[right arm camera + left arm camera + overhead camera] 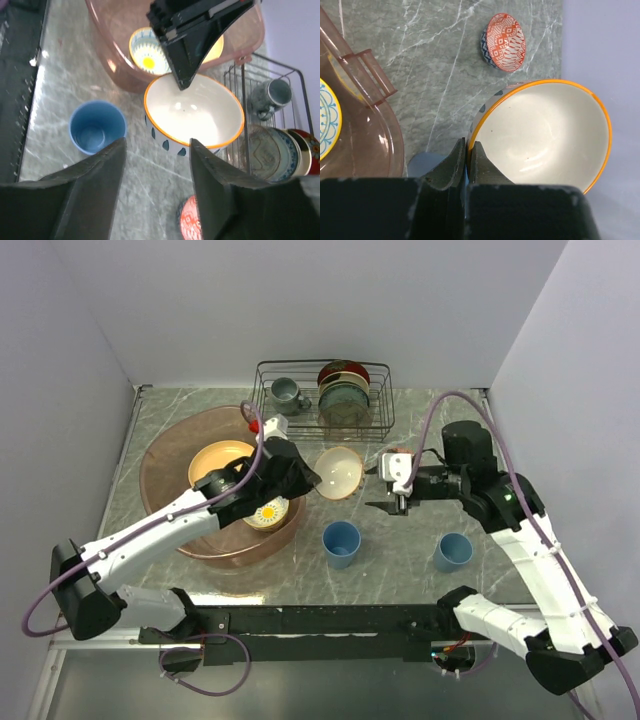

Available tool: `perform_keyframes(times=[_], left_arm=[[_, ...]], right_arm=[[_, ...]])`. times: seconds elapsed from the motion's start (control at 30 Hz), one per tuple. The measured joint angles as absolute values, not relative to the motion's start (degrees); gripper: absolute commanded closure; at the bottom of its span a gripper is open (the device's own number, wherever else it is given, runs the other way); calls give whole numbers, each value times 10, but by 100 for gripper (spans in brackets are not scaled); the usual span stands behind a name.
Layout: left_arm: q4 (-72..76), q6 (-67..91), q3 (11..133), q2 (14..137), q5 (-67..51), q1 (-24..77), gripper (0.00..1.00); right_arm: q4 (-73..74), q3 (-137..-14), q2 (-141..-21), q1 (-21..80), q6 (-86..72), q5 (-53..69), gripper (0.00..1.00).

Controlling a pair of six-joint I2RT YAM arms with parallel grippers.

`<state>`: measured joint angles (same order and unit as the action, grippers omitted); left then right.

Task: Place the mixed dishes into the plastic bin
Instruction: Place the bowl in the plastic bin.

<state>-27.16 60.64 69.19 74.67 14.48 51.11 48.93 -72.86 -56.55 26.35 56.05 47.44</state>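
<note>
Presently the left pincer [468,148] is clamped tight on the near rim of the cream ceramic bowl with an orange rim [550,135], one finger inside and one outside. It holds the bowl tilted near mid-worktop, just right of the large translucent pinkish-brown plastic bin [150,480] and in front of the black wire dish rack [265,400]. The right pincer [156,145] stands wide open with nothing in it, facing the bowl from the other side and apart from it. Step in hand, as I judge it: carrying this bowl to the bin. The next move calls for swinging it left over the flared rim, lowering it onto bare floor or squarely onto what lies there, then letting go. The one-sided rim grip may let it swing. Already in the bin: a round yellow-orange plate [218,458] and a small white dish with blue pattern and yellow centre [268,512]. Two light-blue plastic cups [341,543] [453,551] wait on the grey-green marble worktop [400,575], well outside the bin. The small red-patterned bowl [505,42] lies tipped on the worktop beyond the held bowl. It barely shows from above, and the right wrist view shows only its red edge. Whether the bowl's foot is clear of the worktop is hard to tell. The left arm covers part of the bin floor, so anything under it is unknown.
</note>
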Motion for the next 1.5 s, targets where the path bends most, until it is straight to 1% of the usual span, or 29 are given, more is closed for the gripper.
perform_keyframes(times=[0.2,0.33,0.47,0.53,0.57,0.6,0.67,1.07,1.17,1.5], left_arm=[[-267,601,670,714,133,492,99],[-260,591,643,678,129,474,99],[-243,576,614,636,119,458,99],[-239,566,598,612,113,450,99],[-238,563,593,604,111,446,99],[-235,559,585,592,107,441,99],[-235,550,574,574,103,431,99],[-258,485,548,479,111,378,99],[-264,476,540,468,118,372,99],[-283,475,492,448,145,357,99]], right_arm=[[477,-743,-561,223,500,519,23],[436,-732,-551,151,444,568,19],[359,-672,-525,69,362,617,12],[322,-634,-516,37,322,632,7],[304,-615,-514,25,304,637,6],[293,-601,-512,17,291,638,3],[264,-568,-512,2,261,639,0],[106,-432,-510,-92,148,656,0],[90,-402,-510,-112,146,656,0],[77,-396,-510,-118,152,639,0]])
